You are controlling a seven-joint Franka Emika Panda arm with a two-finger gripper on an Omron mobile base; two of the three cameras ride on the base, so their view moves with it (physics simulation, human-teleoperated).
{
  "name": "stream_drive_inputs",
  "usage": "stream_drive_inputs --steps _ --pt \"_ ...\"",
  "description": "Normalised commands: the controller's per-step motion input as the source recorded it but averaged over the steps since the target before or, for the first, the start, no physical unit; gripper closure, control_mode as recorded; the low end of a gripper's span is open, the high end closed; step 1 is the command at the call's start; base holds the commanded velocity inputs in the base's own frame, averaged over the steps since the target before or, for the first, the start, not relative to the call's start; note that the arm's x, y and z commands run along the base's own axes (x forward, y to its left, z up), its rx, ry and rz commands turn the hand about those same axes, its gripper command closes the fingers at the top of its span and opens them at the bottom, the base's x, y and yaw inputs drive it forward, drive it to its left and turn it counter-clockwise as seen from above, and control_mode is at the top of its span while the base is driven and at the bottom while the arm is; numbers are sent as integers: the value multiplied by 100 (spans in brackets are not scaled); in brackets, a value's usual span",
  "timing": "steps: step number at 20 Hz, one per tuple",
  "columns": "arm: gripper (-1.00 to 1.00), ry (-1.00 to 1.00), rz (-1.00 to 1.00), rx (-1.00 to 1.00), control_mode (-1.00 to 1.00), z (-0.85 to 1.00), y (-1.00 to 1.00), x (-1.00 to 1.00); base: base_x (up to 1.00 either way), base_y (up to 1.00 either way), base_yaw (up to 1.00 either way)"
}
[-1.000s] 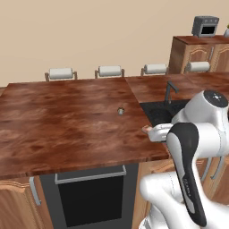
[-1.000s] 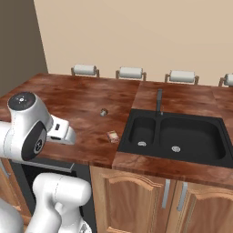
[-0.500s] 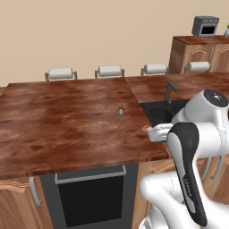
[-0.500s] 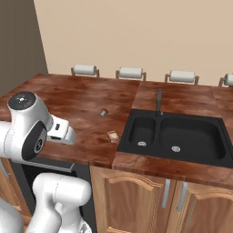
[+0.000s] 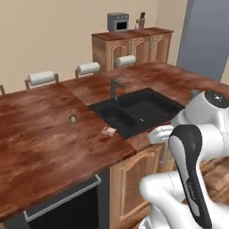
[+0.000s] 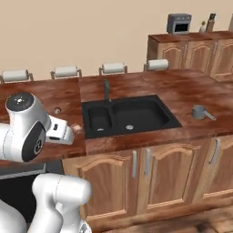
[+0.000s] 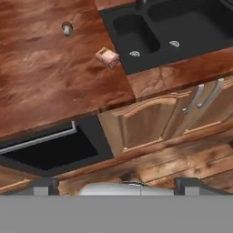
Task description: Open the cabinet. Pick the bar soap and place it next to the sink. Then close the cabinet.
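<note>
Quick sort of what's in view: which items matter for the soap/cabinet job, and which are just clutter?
Job:
bar soap, lying on the counter beside the sink
sink, black, two basins

Clutter:
small grey pan on the counter right of the sink
toaster on the far cabinets
padded stool backs along the back edge
small round knob-like thing on the counter

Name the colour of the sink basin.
Black; the sink shows best in the right base view.

No text, label, brand, number or sign can be read anywhere in these views. The bar soap [image 7: 107,57] by the sink [image 7: 182,27] carries no legible print, and the grey toaster [image 6: 178,23] on the far cabinet is too small to show any marking.
</note>
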Motion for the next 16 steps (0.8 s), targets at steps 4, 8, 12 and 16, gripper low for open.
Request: stream_drive_inputs --steps 4,8,12,16 --pt "-100 0 0 0 100 0 0 0 15 29 -91" --pt "-100 0 0 0 100 0 0 0 39 1 -66" --pt "-100 0 0 0 100 0 0 0 42 0 -62" --pt "-100 0 0 0 100 0 0 0 98 -5 -55"
